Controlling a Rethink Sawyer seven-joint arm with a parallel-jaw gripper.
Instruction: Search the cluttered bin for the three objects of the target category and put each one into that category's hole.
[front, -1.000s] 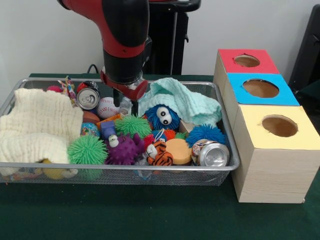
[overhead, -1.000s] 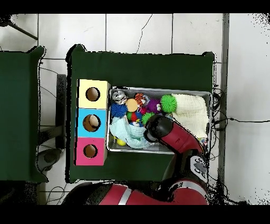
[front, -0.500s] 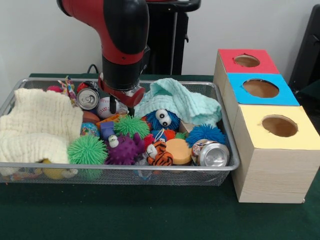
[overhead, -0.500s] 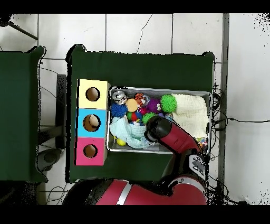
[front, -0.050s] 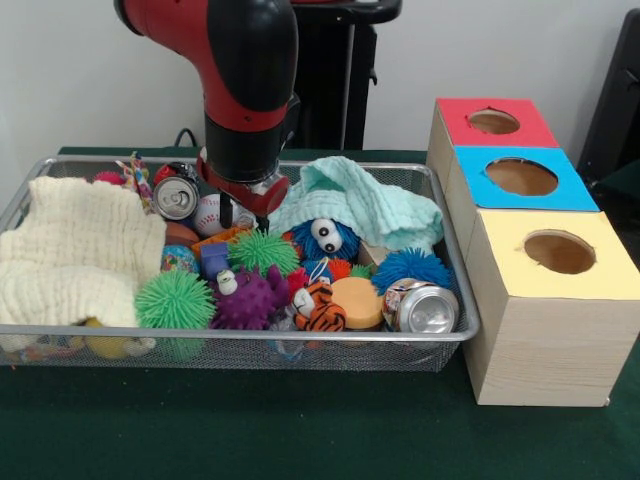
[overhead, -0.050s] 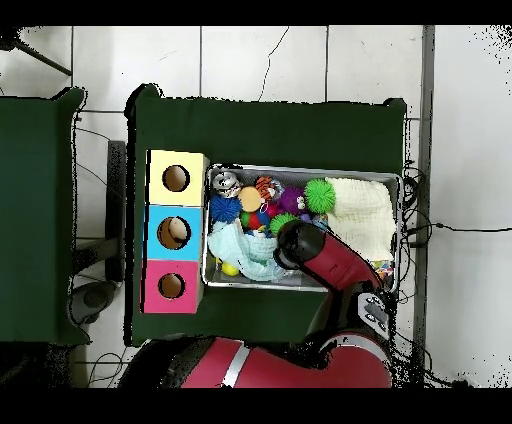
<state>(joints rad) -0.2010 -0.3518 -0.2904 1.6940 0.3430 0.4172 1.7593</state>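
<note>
Hovering low over the back of the bin, the end effector (front, -0.050s: 245, 213) hangs just above the baseball (front, -0.050s: 213, 214) and the green spiky ball (front, -0.050s: 265, 249) — it is open, and nothing shows in its hold.

The wire bin (front, -0.050s: 440, 250) looks fully cluttered, so by my reading the search is at an early stage; which category is the target I cannot tell. Around the end effector lie a soda can (front, -0.050s: 176, 196), a purple spiky ball (front, -0.050s: 247, 297), a blue furry toy with eyes (front, -0.050s: 324, 236) half under a mint cloth (front, -0.050s: 365, 203), a tiger toy (front, -0.050s: 318, 308), an orange disc (front, -0.050s: 358, 300), a second can (front, -0.050s: 422, 307) and a cream cloth (front, -0.050s: 80, 252).

Beside the bin on the green worktop (front, -0.050s: 300, 425) stands the wooden box — red hole (front, -0.050s: 494, 121), blue hole (front, -0.050s: 521, 176), yellow hole (front, -0.050s: 559, 252) — and their contents cannot be made out.
</note>
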